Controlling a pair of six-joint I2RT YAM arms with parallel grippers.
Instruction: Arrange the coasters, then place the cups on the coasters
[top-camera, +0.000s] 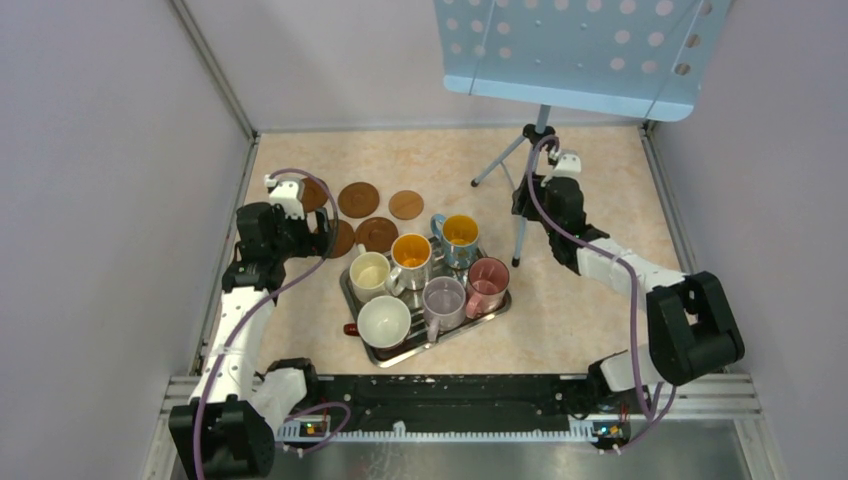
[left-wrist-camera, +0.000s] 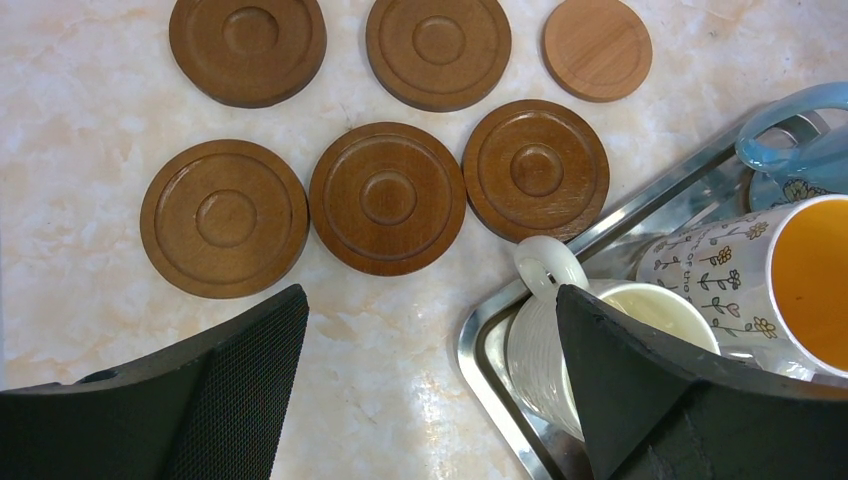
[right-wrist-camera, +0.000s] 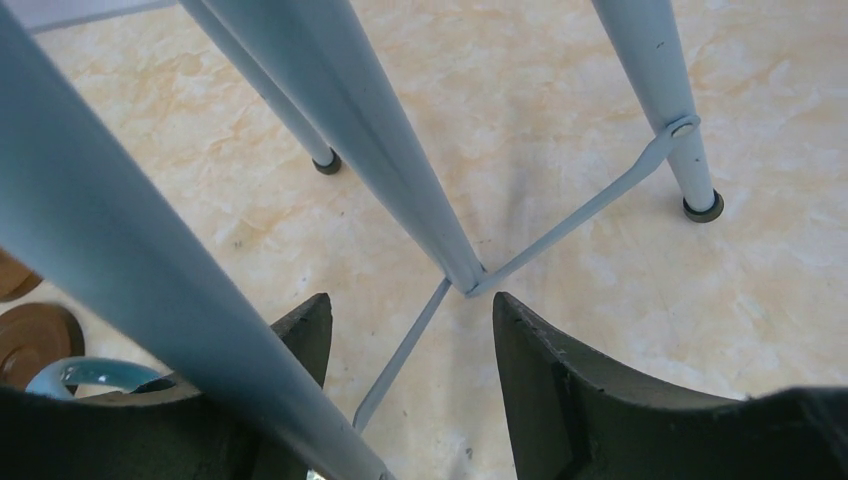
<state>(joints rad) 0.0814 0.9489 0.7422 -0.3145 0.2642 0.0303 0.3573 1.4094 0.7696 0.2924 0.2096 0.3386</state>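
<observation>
Coasters (left-wrist-camera: 387, 198) lie flat on the table (top-camera: 590, 300), six in two rows of three, just behind the tray's left end. The far row holds two brown discs and the smaller tan one (left-wrist-camera: 597, 48); the near row holds three brown ones, close together, the right one beside the tray's corner. No coaster bears a cup.

All six cups stand upright in the tray, crowded together: the cream cup (top-camera: 370, 272) at the left, the orange-lined cup (top-camera: 411, 252) behind it, the blue-handled cup (top-camera: 460, 232) at the far corner, the pink cup (top-camera: 488, 277) at the right, the lilac cup (top-camera: 444, 297) in the middle, and the wide white cup (top-camera: 384, 322) nearest the arms.

The left gripper (left-wrist-camera: 430, 300) hovers over the near row and the tray's edge, its fingers spread wide and holding nothing. In the wrist view its right finger overlaps the cream cup; whether they touch cannot be told.

The right gripper (right-wrist-camera: 408, 300) hangs among the legs of the stand (top-camera: 580, 55), well apart from the tray. Its fingers stand partly apart, gripping nothing; one leg crosses in front of its left finger.
</observation>
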